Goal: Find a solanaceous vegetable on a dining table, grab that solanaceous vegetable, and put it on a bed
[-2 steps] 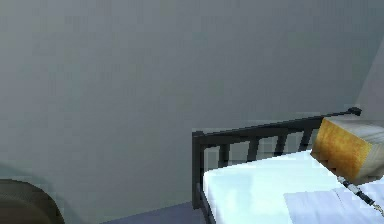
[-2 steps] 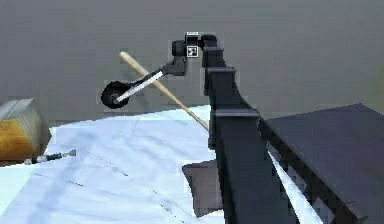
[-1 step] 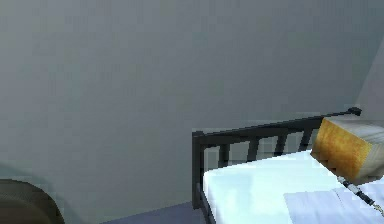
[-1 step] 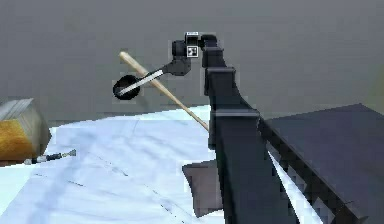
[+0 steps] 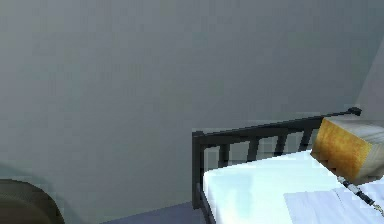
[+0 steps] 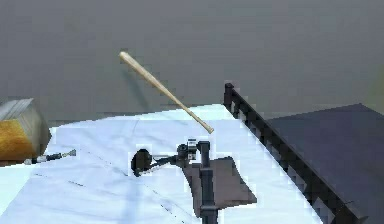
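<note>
1. Behind the tool (image 6: pixel 152 160), the bed (image 6: pixel 90 150); tool's state and any hold impossible to tell.
2. At tool's tip, a dark round blob (image 6: pixel 141 161), probably the vegetable.
3. Likely light, firm, smooth-skinned, prone to roll; best gripped across the middle.

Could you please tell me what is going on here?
The robot's arm stretches out across a bed with a white sheet. A small dark lump shows at the gripper, against the sheet, so I cannot tell whether it is held. A wooden bat slants at the bed's far edge, and a yellow pillow lies on the bed.
</note>
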Motion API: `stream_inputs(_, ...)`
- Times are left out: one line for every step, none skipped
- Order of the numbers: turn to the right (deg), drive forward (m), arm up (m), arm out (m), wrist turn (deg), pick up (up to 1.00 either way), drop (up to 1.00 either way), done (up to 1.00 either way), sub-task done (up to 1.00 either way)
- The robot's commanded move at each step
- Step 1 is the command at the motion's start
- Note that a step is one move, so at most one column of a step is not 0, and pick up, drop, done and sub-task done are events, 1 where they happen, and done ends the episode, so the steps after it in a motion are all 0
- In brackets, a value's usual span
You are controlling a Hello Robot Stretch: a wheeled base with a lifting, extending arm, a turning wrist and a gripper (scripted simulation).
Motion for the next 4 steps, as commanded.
stream_inputs(0.0,0.0,-0.32,0.0,0.0,0.0,0.0,0.0,0.0)
stream_inputs(0.0,0.0,0.0,0.0,0.0,0.0,1.0,0.0,0.0)
stream_inputs(0.0,0.0,0.1,0.0,0.0,0.0,0.0,0.0,0.0)
stream_inputs(0.0,0.0,0.0,-0.08,0.0,0.0,0.0,0.0,0.0)
